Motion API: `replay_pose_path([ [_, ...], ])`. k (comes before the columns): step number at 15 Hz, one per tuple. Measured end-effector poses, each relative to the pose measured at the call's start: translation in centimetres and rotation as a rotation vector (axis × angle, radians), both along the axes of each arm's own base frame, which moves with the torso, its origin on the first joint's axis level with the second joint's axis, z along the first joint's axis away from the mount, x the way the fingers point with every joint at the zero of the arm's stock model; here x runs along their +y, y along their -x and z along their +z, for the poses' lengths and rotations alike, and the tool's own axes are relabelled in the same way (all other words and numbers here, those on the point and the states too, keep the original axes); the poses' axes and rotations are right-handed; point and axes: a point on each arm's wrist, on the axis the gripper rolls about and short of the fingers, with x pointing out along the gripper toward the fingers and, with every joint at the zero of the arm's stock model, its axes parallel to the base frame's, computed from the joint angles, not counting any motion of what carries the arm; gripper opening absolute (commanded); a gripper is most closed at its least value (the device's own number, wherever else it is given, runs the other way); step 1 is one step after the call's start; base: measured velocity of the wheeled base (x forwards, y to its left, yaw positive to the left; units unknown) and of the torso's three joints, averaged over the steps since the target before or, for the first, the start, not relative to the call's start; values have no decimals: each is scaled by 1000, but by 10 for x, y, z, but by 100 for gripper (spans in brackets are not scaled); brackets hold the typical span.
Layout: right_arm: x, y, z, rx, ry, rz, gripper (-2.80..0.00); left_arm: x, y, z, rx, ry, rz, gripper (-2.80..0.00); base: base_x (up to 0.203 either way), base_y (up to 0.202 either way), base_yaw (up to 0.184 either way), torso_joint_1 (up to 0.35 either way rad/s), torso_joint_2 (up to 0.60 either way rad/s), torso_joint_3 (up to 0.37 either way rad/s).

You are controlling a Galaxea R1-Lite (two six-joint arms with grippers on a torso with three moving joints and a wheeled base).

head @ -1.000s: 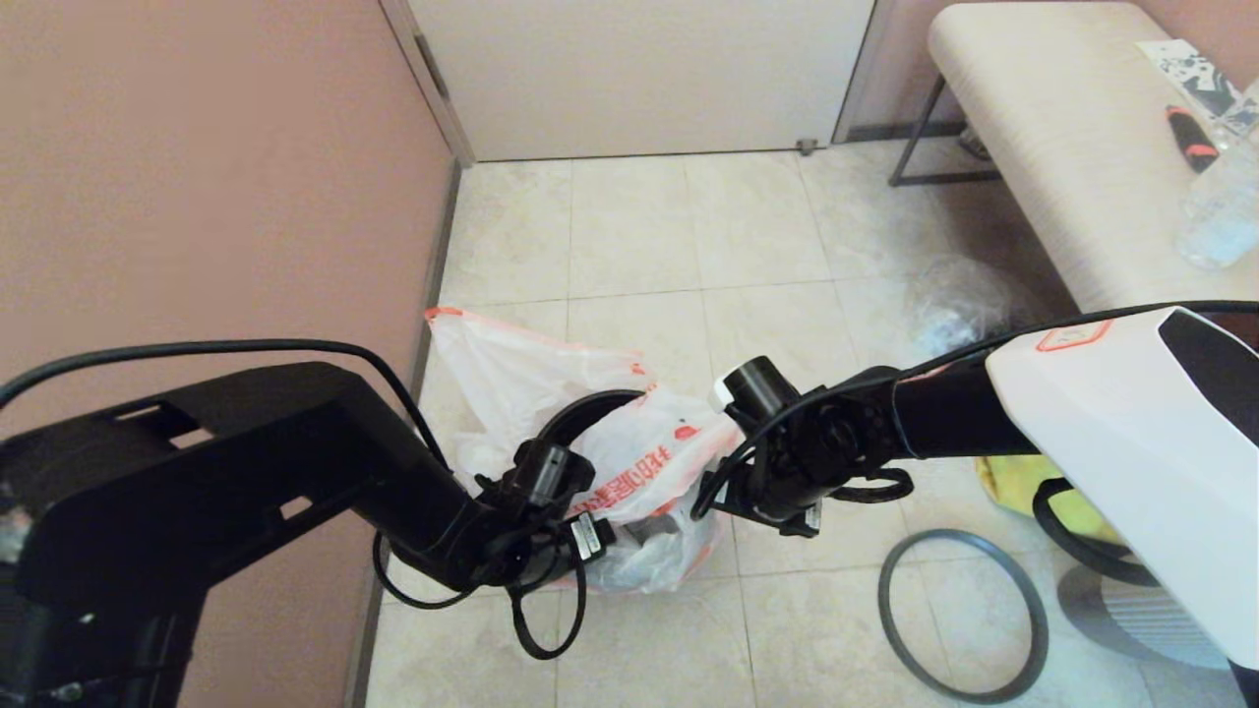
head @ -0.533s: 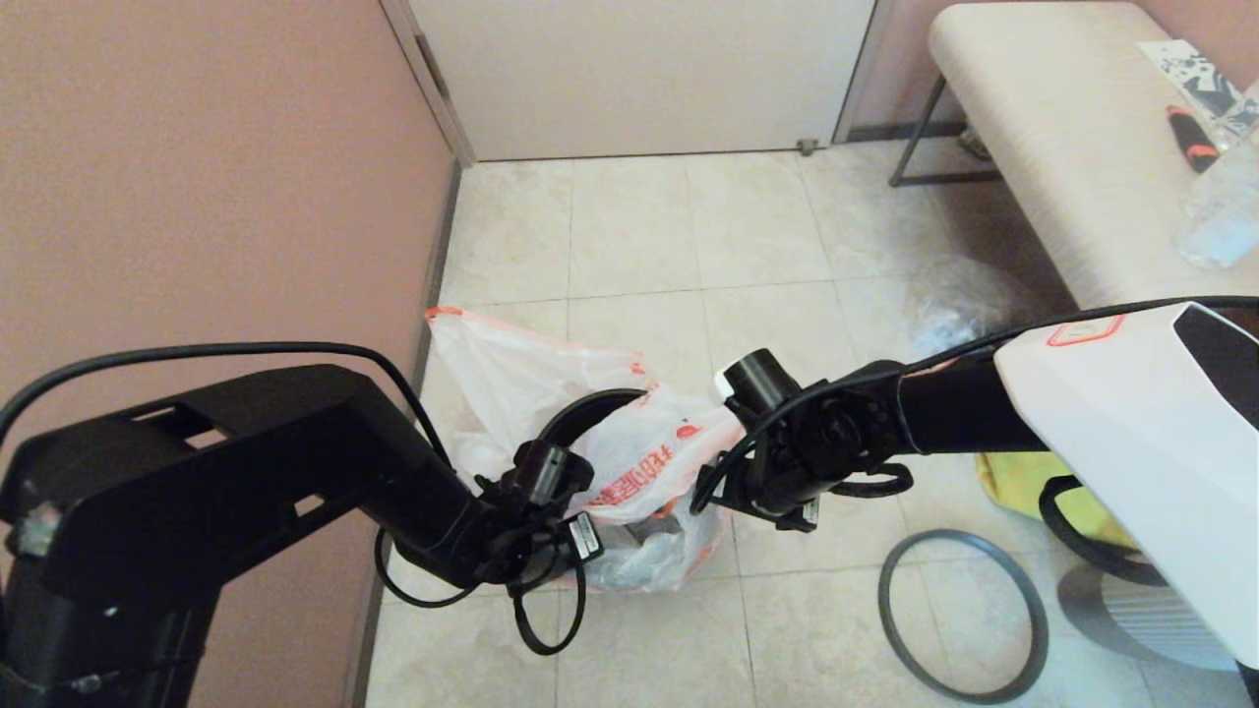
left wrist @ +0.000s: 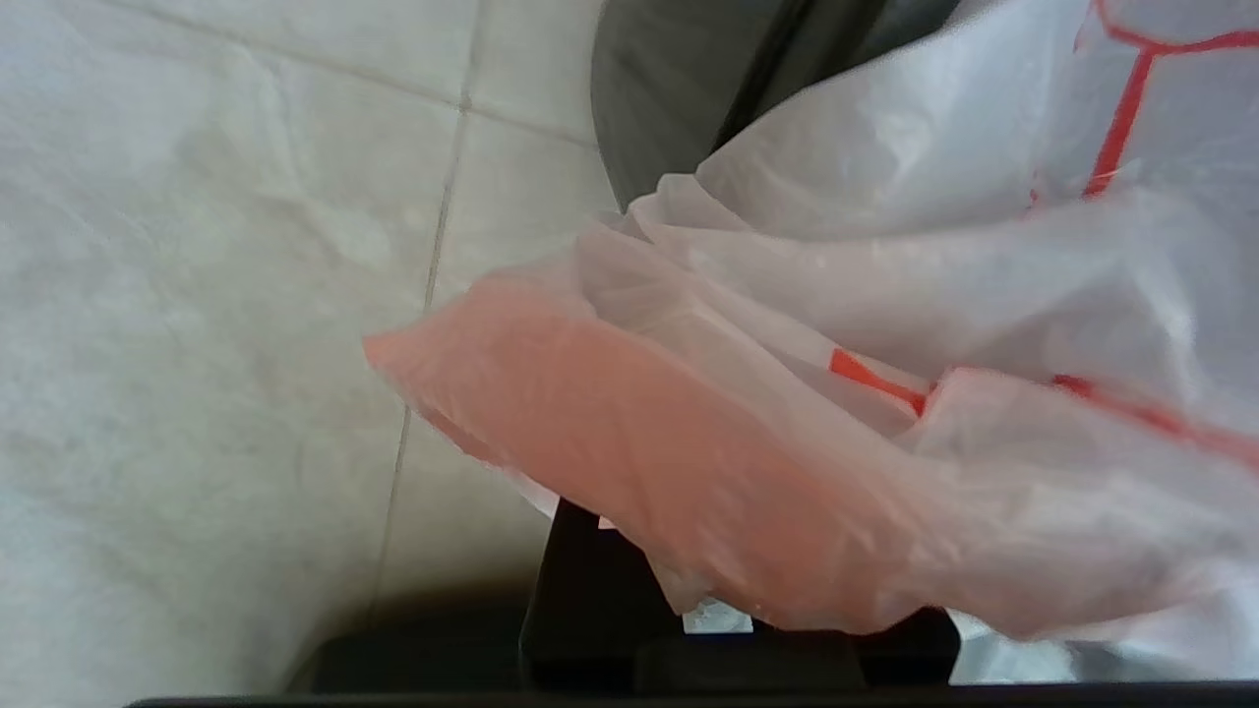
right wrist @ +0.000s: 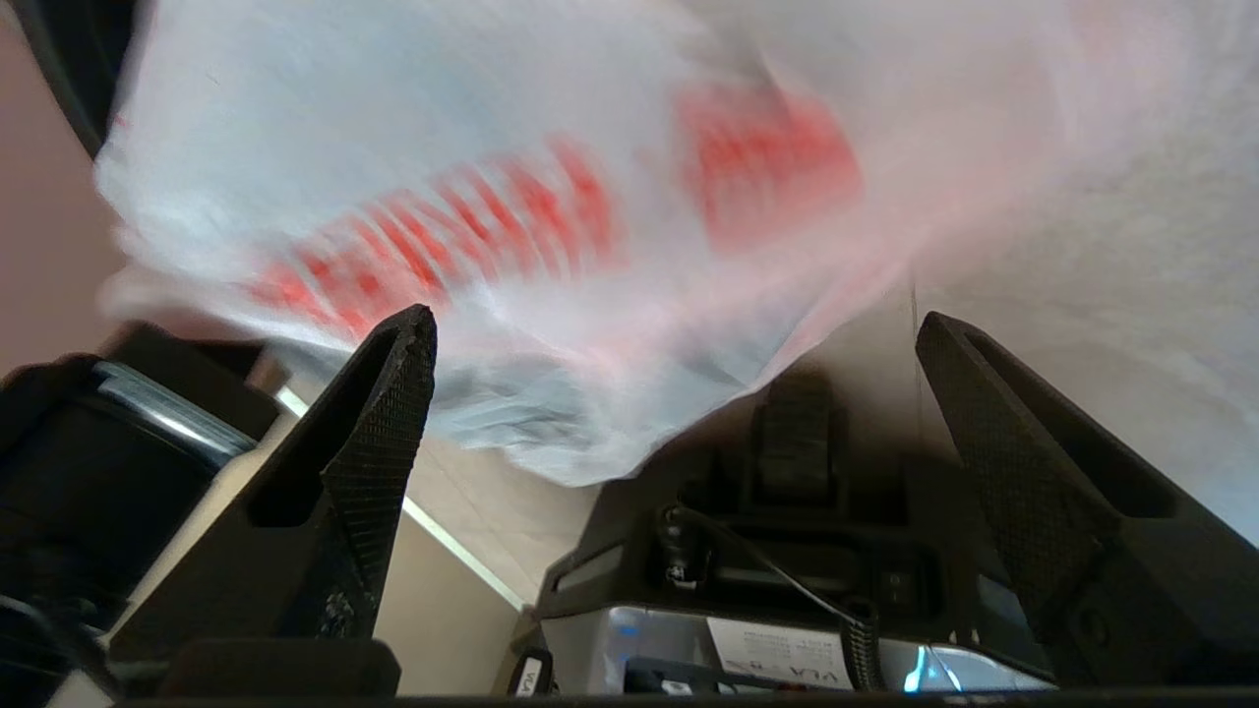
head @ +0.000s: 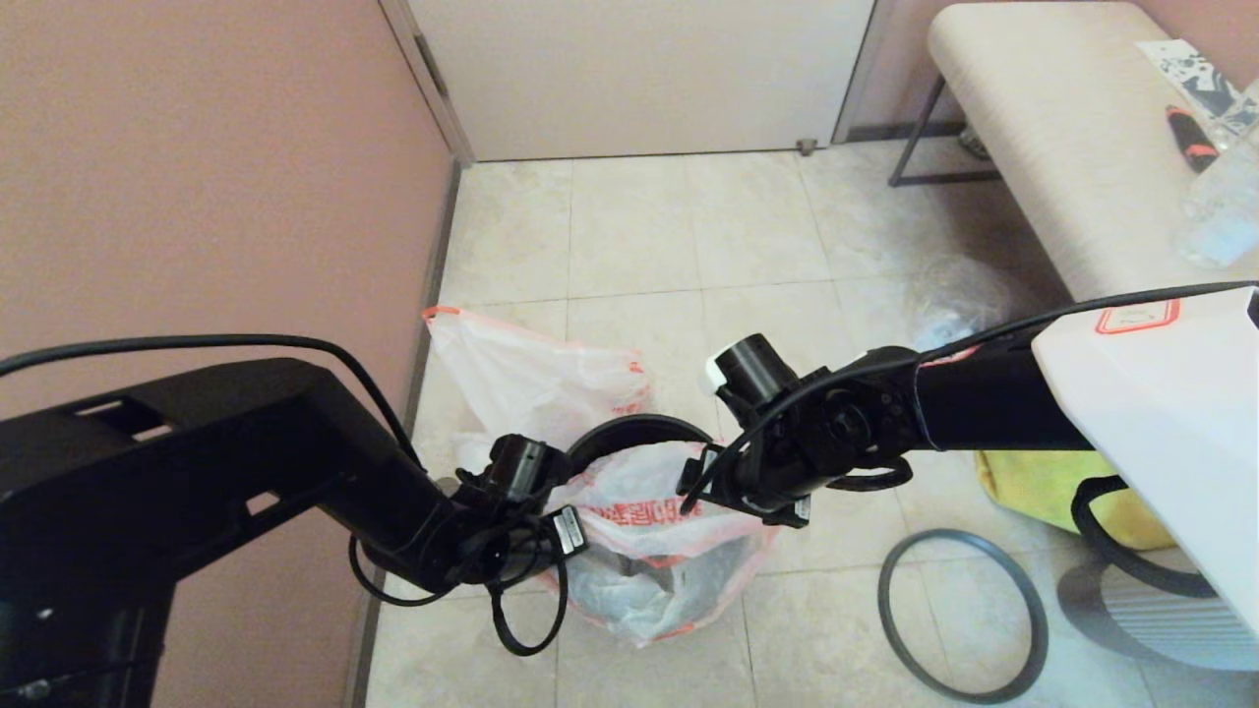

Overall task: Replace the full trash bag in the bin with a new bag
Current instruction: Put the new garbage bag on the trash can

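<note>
The full trash bag (head: 644, 580), thin white plastic with red print and grey cans showing through, sits in the bin (head: 639, 431), of which only the dark round rim shows. My left gripper (head: 575, 503) is shut on the bag's orange-tinted handle (left wrist: 629, 433), which covers most of its fingers. My right gripper (head: 700, 480) stands open at the bag's right side, its fingers (right wrist: 384, 413) wide apart with the plastic (right wrist: 551, 236) just beyond the tips. A flat white bag with an orange edge (head: 516, 369) lies behind the bin; I cannot tell whether it is the new bag.
The thin grey hoop (head: 890, 629) lies on the tiles to the right. Beside it are a yellow fabric tote (head: 1028, 482) and, further back, a clear bag (head: 954, 300). The pink wall (head: 197, 197) runs close on the left. A bench (head: 1052, 147) stands at the back right.
The left gripper has closed on the bag's handle. The full bag has shifted toward me with the bin, uncovering more of the bin's rim. Both wrists shifted slightly left.
</note>
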Motion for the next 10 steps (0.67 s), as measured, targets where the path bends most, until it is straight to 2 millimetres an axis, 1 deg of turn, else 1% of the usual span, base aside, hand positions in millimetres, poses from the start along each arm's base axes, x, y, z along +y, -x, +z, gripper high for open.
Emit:
replay_pose_path([
  [1, 2, 1, 2, -7, -7, 6, 0, 5, 0, 1, 1, 0, 11, -280, 0, 0, 0, 0, 0, 0],
  [3, 12, 5, 8, -18, -31, 42, 0, 14, 1, 3, -7, 6, 38, -280, 0, 0, 0, 0, 0, 0],
  [4, 18, 8, 7, -19, -32, 59, 0, 18, -2, 4, -26, 17, 49, -280, 0, 0, 0, 0, 0, 0],
  [7, 35, 14, -6, -6, -8, 111, 0, 26, -14, 2, -91, 43, 80, -280, 0, 0, 0, 0, 0, 0],
  [10, 43, 10, -23, 13, 12, 121, 0, 33, -27, -3, -106, 46, 107, -280, 0, 0, 0, 0, 0, 0],
])
